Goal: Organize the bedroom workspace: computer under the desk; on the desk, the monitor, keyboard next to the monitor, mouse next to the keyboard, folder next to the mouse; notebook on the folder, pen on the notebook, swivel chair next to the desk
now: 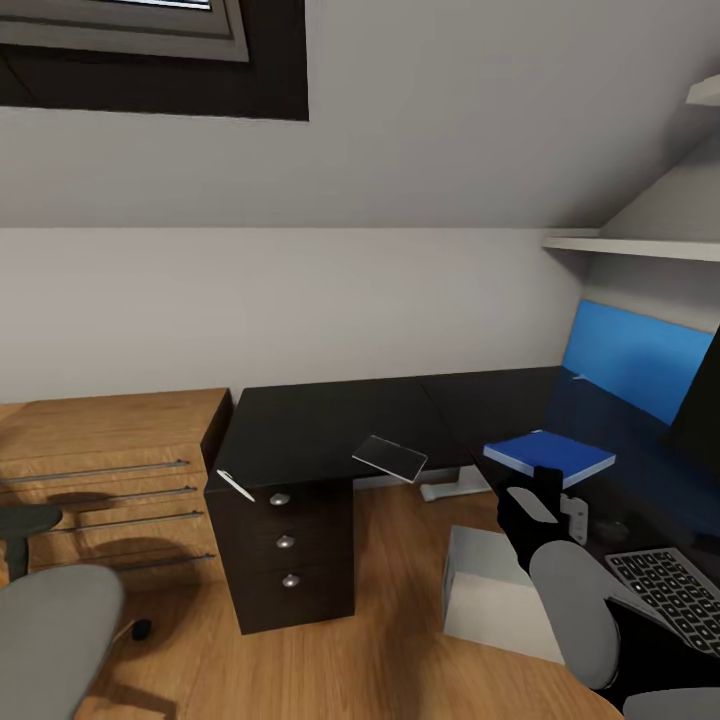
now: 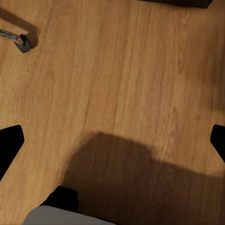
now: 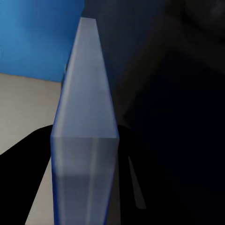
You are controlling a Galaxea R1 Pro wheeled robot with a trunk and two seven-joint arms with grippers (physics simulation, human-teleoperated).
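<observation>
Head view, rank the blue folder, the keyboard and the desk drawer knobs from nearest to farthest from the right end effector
1. The folder: held in the right end effector, over the desk.
2. The keyboard: lying on the desk just right of that arm.
3. The drawer knobs: well off to the left, on the desk's front.
</observation>
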